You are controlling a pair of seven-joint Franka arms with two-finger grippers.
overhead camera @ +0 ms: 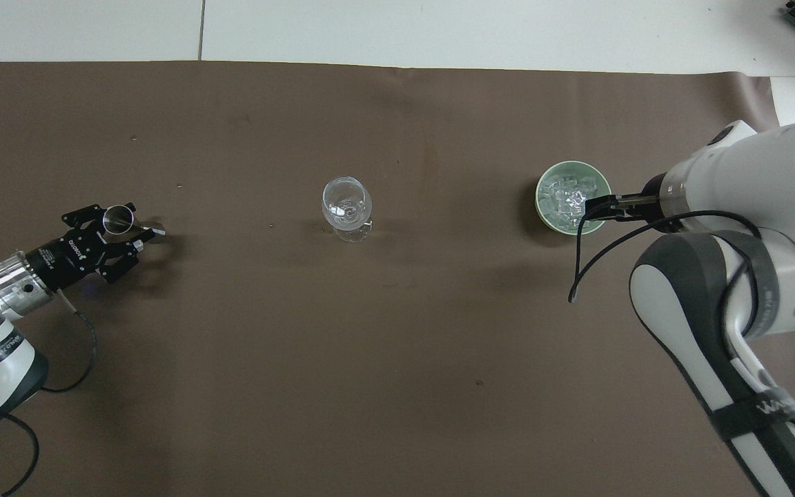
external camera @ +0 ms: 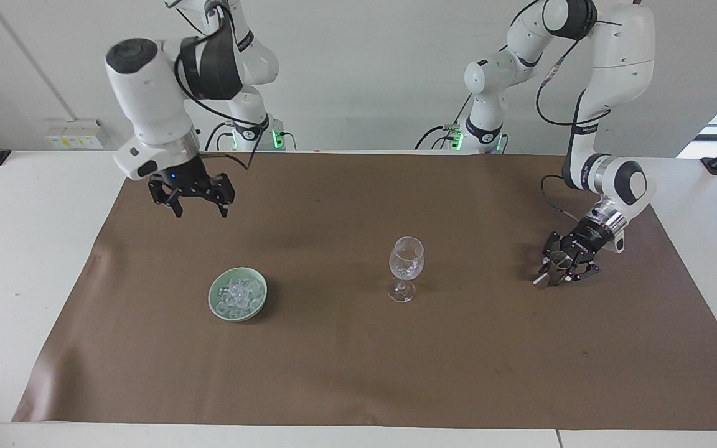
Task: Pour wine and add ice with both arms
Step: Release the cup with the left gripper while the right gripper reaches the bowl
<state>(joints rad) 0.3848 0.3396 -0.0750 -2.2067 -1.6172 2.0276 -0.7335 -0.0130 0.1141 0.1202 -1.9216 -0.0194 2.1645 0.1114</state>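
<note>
A clear wine glass (external camera: 406, 261) (overhead camera: 347, 203) stands upright mid-mat. Toward the right arm's end sits a green bowl (external camera: 211, 297) (overhead camera: 542, 207) heaped with ice (external camera: 238, 294) (overhead camera: 570, 200). My right gripper (external camera: 200, 213) (overhead camera: 597, 208) hangs open and empty above the mat, close to the bowl. My left gripper (external camera: 554, 274) (overhead camera: 132, 224) is low at the mat, toward the left arm's end. Its fingers are spread on either side of a small metal jigger (external camera: 542, 280) (overhead camera: 119, 219). No wine is in view.
A brown mat (external camera: 358, 373) (overhead camera: 370, 379) covers most of the white table (external camera: 22, 249). The right arm's forearm (overhead camera: 729, 290) reaches in over the mat's edge near the bowl.
</note>
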